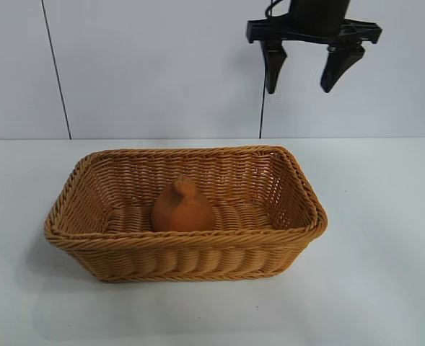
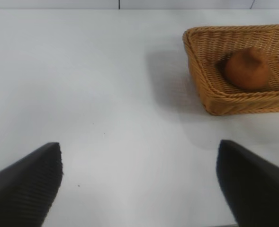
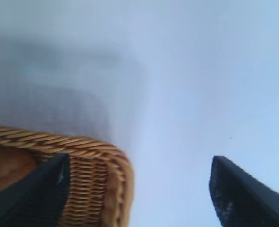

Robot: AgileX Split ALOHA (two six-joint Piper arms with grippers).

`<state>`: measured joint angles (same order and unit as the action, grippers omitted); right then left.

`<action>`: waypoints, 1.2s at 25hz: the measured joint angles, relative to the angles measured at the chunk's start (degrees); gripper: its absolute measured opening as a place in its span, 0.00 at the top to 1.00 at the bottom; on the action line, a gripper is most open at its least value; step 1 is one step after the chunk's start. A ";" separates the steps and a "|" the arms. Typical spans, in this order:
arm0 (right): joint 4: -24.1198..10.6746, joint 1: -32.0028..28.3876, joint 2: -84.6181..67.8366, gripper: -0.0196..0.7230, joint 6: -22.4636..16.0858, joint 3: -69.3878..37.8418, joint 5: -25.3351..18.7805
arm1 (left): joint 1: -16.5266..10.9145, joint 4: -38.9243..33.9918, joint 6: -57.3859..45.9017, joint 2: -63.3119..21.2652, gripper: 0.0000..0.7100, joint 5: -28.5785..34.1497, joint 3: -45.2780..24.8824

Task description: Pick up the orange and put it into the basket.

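Observation:
The orange sits inside the wicker basket, near the middle of its floor. It also shows in the left wrist view, inside the basket. My right gripper hangs open and empty high above the basket's far right corner. In the right wrist view its fingers stand wide apart over a corner of the basket. My left gripper is open and empty above bare table, well away from the basket; it is out of the exterior view.
The basket stands in the middle of a white table. A light wall with dark vertical seams rises behind the table's far edge.

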<state>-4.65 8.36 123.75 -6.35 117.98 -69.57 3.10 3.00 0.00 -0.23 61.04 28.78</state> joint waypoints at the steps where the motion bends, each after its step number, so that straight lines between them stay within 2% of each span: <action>1: 0.06 -0.79 0.00 0.23 0.00 0.00 -0.02 | 0.00 0.00 0.00 0.00 0.11 0.00 0.00; 8: 1.29 -2.46 -0.19 0.24 0.86 -0.13 -0.42 | 0.00 0.00 0.00 0.00 0.11 0.00 0.00; 12: 2.07 -2.46 -3.05 0.24 1.52 -4.17 -0.32 | 0.00 0.00 0.00 0.00 0.11 0.00 0.00; 18: 2.24 -2.46 -13.64 0.24 2.95 -20.01 -0.27 | 0.00 0.00 0.00 0.00 0.11 0.00 0.00; 24: 4.65 -2.46 -26.37 0.24 3.90 -39.48 -0.27 | 0.00 0.00 0.00 0.00 0.11 0.00 0.00; 30: 5.01 -2.46 -38.97 0.24 4.49 -55.57 -0.32 | 0.00 -0.18 0.00 0.00 0.11 0.06 0.00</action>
<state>0.35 5.90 84.78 -1.86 62.41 -69.89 3.10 2.82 0.00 -0.23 61.10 28.78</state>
